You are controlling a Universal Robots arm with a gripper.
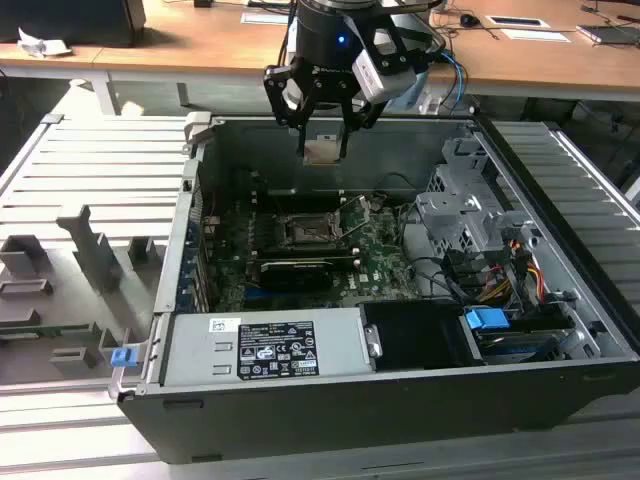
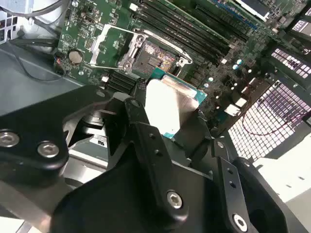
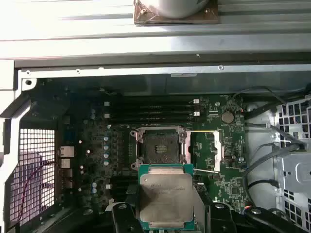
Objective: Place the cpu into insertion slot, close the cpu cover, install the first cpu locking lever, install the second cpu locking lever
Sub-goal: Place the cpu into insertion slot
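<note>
Item: chip (image 3: 166, 196), pinched by its edges in my gripper (image 1: 323, 140) so its face stays clear, hanging above the open computer case (image 1: 400, 410); socket (image 1: 310, 230) bare at 6 o'clock of it in the exterior view, cover (image 3: 217, 148) swung aside to admit it.

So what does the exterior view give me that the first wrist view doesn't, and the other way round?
The exterior view takes in the whole open computer case, its labelled grey box, and the gripper high above the board, shut on the cpu. The first wrist view gets close: the insertion slot with its bare centre, the cpu cover swung open beside it, and a coin battery. Both share the held cpu, the slot and the green board.
</note>
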